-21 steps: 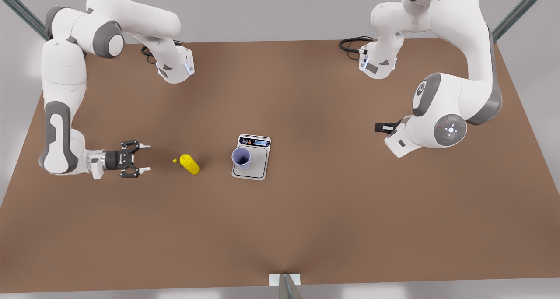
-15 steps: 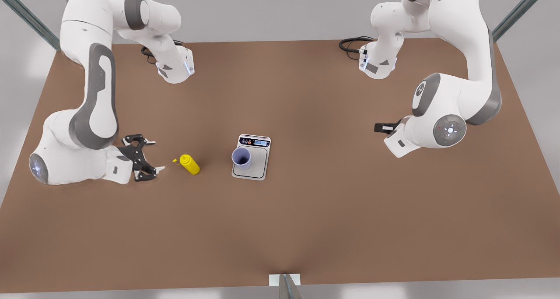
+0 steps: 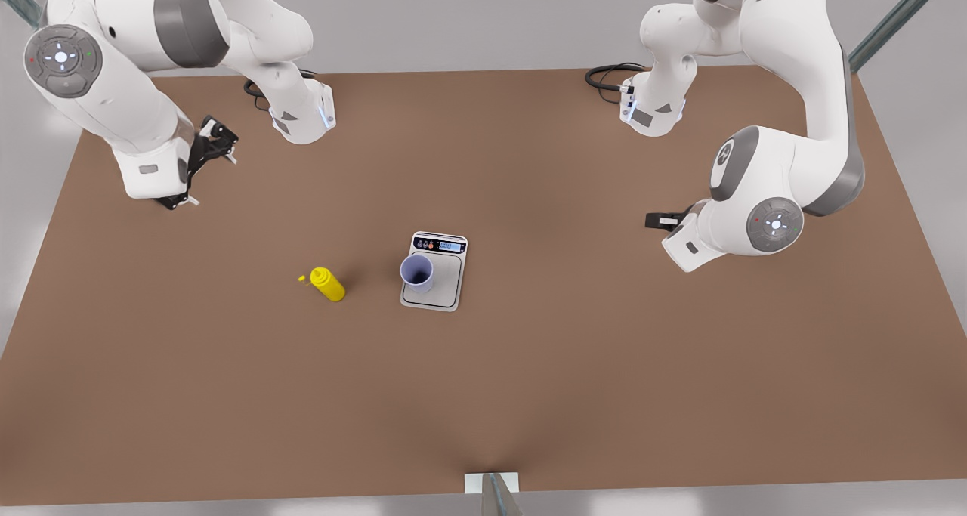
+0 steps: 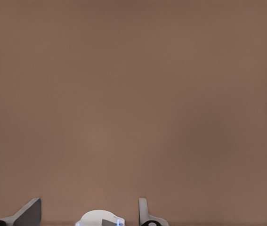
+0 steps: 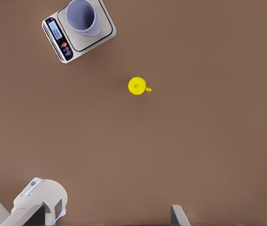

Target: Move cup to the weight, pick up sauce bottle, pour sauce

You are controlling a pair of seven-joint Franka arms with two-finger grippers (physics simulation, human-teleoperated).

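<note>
1. Writing: the scale has a blue display and coloured buttons on a black panel, digits too small to read. No label seen on bottle or cup.
2. Bottle: bright yellow, plain, round from above in the right wrist view, so upright w/ long axis vertical. Small yellow nub at its top sticks out sideways, pointing away from the scale.
3. Cup: lavender-blue, no handle, upright, mouth up, standing on the scale's steel plate, at the edge nearest the bottle.
4. Right gripper: high over the table, fingers spread wide, nothing between them. Bottle well apart from it, cup + scale farther off.
5. Left gripper: fingers apart, bare table beneath, arm waiting; scale well apart from it.
</note>
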